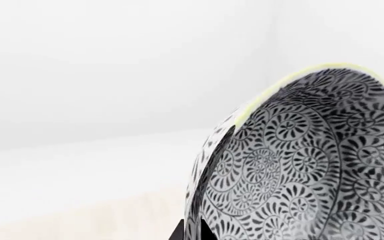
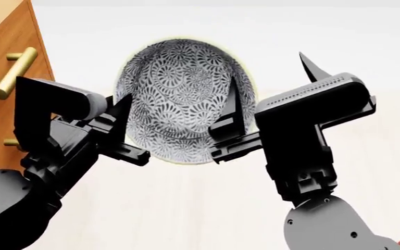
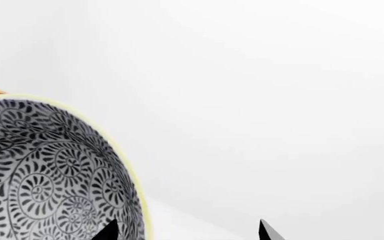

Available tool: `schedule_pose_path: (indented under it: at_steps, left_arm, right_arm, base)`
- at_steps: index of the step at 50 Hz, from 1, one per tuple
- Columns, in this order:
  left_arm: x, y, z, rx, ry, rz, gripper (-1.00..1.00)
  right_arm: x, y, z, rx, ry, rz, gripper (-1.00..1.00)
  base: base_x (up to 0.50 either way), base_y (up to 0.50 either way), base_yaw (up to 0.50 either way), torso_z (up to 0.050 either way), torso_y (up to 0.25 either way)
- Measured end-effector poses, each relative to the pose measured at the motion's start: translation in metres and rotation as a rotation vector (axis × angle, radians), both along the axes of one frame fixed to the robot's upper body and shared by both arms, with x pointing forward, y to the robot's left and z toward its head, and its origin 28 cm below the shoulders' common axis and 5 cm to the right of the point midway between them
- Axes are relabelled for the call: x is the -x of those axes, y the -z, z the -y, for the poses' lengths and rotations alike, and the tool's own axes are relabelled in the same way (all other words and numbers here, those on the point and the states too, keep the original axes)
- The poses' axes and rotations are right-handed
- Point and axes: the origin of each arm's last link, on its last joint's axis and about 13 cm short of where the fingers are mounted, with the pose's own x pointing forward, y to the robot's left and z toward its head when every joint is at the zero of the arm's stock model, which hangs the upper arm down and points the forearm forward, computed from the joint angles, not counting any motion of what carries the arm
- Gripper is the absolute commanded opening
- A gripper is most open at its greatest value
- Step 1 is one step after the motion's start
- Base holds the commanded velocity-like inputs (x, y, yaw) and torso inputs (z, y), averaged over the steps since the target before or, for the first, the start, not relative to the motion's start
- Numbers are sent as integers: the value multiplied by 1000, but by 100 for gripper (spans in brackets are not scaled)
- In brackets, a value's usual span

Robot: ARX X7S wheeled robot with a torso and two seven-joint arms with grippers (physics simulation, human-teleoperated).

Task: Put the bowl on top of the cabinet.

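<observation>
Left gripper [image 2: 120, 130] clamps the bowl's [image 2: 179, 99] rim at mid-frame, while the cabinet [image 2: 5, 62] stands upper left; right gripper [image 2: 231, 117] is open around the opposite rim. Stiff, glazed and probably slippery and breakable, the bowl seems safest held by both edges.

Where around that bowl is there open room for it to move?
Open floor lies below and right of the bowl, away from the cabinet. It's crowded at the bowl's sides, where the left gripper and right gripper press in.
</observation>
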Motion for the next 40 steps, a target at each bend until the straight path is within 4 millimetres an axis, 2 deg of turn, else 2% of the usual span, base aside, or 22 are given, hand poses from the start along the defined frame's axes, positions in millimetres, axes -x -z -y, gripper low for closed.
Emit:
schedule_pose_path:
  at_steps: [10,22,40]
  left_arm:
    - [-2,-1,-2,14,-12,-6,-100]
    - [-11,-9,-1,6,-40,13,-100]
    - [-26,-7,1,-15,-75,-5,-100]
  right_arm:
    - [2,1,2,-17,7,-1,100]
    - [15,8,11,-57,13,0,100]
    - [50,17,18,-86,10,21,100]
  base:
    - [0,0,0,0,1]
    - [0,0,0,0,0]
    - [0,0,0,0,1]
